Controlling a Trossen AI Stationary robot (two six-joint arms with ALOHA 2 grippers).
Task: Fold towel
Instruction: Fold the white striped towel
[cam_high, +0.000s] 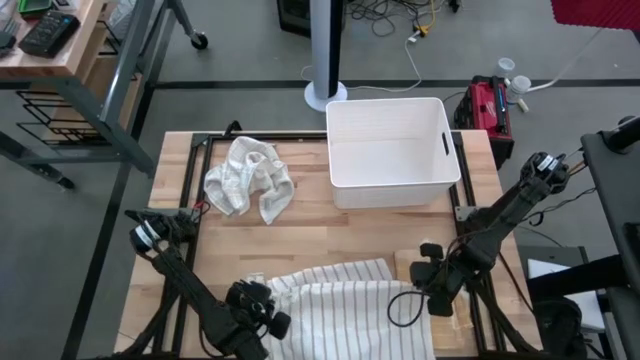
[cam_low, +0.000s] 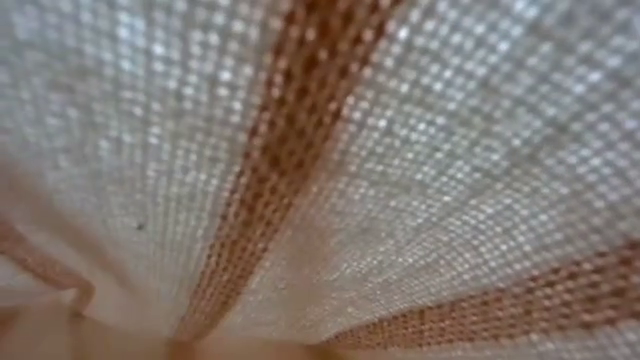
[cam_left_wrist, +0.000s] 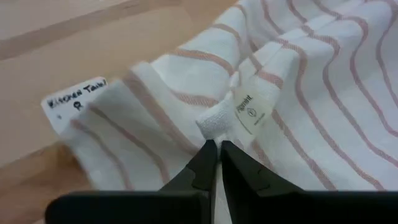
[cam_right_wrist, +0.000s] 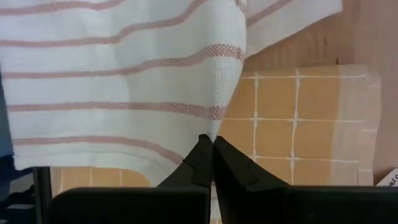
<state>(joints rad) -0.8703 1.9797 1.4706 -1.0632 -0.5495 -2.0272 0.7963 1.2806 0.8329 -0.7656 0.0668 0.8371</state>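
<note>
A white towel with thin reddish stripes is held up over the table's near edge, between my two grippers. In the low view its weave fills the whole picture. My left gripper is shut at the towel's left corner, where a small sewn tag shows. My right gripper is shut at the towel's right edge. Under that edge a yellow checked cloth lies flat on the table. My left gripper pinches the towel's corner beside the sewn tag between its two fingertips, slanting down from the near side. The cloth bunches into folds around the corner, and only part of the towel lies on the table. My right gripper pinches a fold at the towel's right edge between its two fingertips, coming steeply from above. The cloth rises in a ridge at the fingers, above the yellow checked cloth. One layer or several, I cannot tell.
A crumpled white cloth lies at the far left of the table. A white bin stands at the far right. A paper label with handwriting lies on the wood beside the towel's left corner. Bare wood shows between bin and towel.
</note>
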